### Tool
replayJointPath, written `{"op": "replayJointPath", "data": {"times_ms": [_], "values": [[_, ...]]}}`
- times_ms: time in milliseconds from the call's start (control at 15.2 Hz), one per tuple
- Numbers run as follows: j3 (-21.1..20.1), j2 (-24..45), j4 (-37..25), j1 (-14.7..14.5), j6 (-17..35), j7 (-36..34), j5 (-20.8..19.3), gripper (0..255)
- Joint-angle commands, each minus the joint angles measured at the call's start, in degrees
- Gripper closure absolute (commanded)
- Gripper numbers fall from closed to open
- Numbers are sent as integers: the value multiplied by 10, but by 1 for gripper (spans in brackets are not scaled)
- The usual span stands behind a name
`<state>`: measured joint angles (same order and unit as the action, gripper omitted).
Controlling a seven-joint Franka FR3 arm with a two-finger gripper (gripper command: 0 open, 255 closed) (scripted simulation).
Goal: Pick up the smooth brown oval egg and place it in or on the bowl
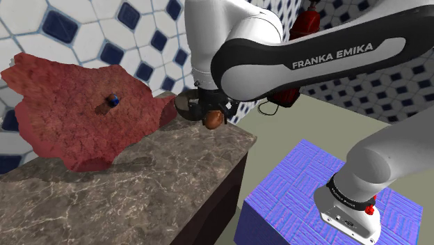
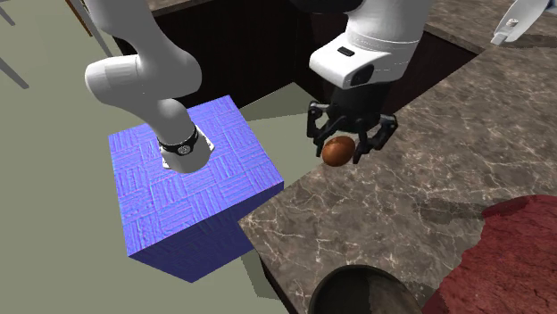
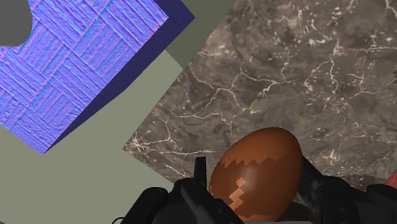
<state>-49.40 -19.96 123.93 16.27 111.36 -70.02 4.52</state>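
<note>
From where I stand, the tiled wall [image 1: 83, 28] of white and dark blue is the biggest thing, rising behind everything; below it runs the dark marbled counter [image 1: 139, 188], veined in pale lines; the white arm [image 1: 313, 62] arches over the counter's end, lettered FRANKA EMIKA on its black band; its base sits on the blue-violet patterned stand [image 1: 299, 188], just beside the counter's corner on a grey-green floor. A rough, dark red slab [image 1: 76, 118] sprawls over the counter's far part and leans up against the wall; a dark round bowl [image 2: 357, 278] stands on the counter close to the slab's edge. The black gripper [image 2: 342, 152] points down over the counter near the corner by the stand; its jaws are closed about the brown egg [image 2: 336, 150], one finger on each side of it, the shell glossy with a paler jagged patch in the wrist view. The egg hangs over the marble, apart from the bowl; whether it clears the surface I cannot tell. A small blue thing [image 1: 113, 101] sits on the red slab.
</note>
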Motion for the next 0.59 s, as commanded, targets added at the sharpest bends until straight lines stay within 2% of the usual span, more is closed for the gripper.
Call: {"op": "replayJointPath", "data": {"times_ms": [0,330,528], "values": [[-3,26,-19,17,2,3,-20,255],[-17,128,-85,66,8,-3,-102,255],[-20,198,-135,80,2,-14,-159,255]]}}
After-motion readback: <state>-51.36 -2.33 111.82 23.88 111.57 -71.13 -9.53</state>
